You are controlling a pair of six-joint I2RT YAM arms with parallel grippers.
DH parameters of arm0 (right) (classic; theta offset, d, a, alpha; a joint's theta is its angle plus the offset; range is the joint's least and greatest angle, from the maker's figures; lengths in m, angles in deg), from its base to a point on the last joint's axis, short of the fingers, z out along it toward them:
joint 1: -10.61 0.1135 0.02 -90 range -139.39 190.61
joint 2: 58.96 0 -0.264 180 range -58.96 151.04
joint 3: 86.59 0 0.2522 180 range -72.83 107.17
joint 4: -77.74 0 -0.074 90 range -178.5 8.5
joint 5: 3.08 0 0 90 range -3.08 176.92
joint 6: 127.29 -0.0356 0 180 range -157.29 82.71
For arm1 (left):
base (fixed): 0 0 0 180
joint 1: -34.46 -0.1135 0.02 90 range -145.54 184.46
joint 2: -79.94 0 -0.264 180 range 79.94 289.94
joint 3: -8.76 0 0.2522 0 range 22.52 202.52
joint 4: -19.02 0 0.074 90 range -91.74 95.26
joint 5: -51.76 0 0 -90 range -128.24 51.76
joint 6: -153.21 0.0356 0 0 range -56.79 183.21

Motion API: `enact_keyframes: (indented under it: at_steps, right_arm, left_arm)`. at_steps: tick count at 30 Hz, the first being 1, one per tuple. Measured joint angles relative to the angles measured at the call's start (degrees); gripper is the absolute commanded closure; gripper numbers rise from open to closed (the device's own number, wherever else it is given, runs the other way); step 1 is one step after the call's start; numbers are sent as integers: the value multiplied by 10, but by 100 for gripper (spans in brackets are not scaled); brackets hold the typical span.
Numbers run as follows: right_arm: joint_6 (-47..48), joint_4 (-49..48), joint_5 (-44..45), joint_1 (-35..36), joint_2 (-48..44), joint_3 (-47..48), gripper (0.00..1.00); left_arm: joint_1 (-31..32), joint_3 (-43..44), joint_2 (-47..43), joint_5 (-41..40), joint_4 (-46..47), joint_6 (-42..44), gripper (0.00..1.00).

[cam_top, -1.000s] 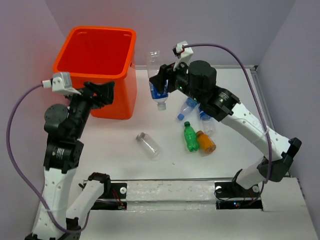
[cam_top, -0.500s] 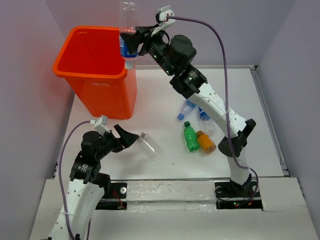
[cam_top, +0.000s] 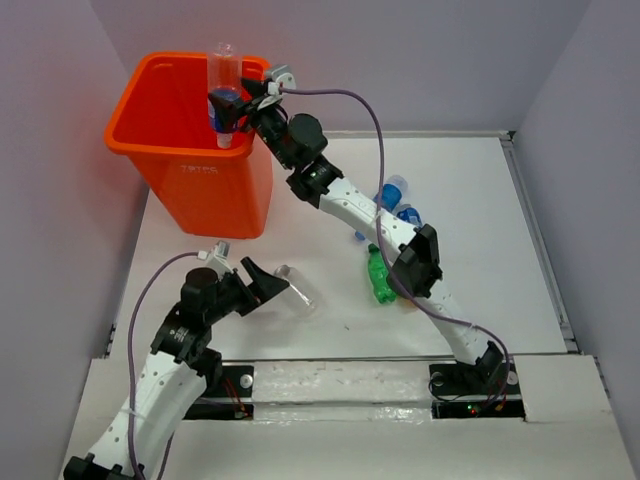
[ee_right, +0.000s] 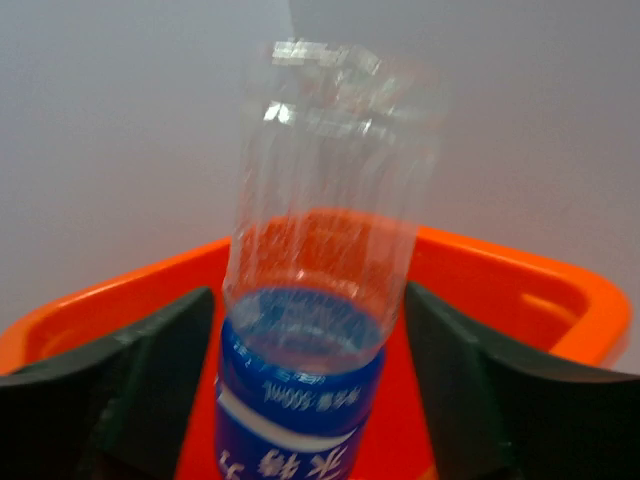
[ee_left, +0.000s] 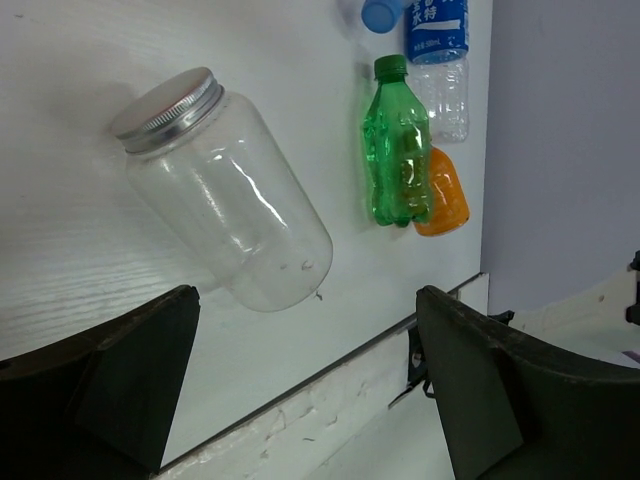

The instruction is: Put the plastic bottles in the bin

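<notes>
The right gripper [cam_top: 236, 108] is releasing a blue-labelled bottle [cam_top: 224, 85], neck down, over the orange bin [cam_top: 200, 195] at the bench's far left corner. The left gripper [cam_top: 262, 288] is wide open and empty beside the unlabelled bottle [ee_left: 225, 195] near the front edge. Dropped so near the rim, the bottle may bounce out.

Bare white table [ee_left: 60, 60] around clear metal-lidded jar [ee_left: 225, 195]; green plastic bottle [ee_left: 398, 150] apart to right; blue-labelled clear bottle [cam_top: 224, 85] over square orange bin [cam_top: 215, 190] mouth.
</notes>
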State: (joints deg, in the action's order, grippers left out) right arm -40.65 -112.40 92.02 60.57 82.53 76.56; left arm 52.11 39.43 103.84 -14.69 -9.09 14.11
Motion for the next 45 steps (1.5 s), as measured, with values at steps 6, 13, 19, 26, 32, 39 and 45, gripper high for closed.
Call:
enact_keyframes:
  at_steps: [6, 13, 19, 26, 32, 39, 45]
  right_arm:
    - [24, 54, -33, 0, -34, -5, 0]
    - [44, 154, -61, -10, -313, -266, 0]
    - [37, 143, -47, -38, -610, -562, 0]
    - [-66, 208, -69, -175, -715, -780, 0]
    - [-132, 321, -7, -264, -657, -859, 0]
    - [-169, 348, 41, -315, -637, -875, 0]
    - [-177, 349, 57, -328, -543, -860, 0]
  left_arm:
    - [97, -8, 70, -61, 73, -45, 1]
    - [198, -4, 208, -167, 123, -78, 1]
    - [226, 23, 266, -252, 150, -88, 1]
    - [236, 58, 366, -316, 180, -86, 1]
    - [247, 110, 474, -352, 194, -71, 3]
    - [252, 158, 545, -394, 189, -43, 21]
    - [262, 182, 518, -428, 142, -9, 31]
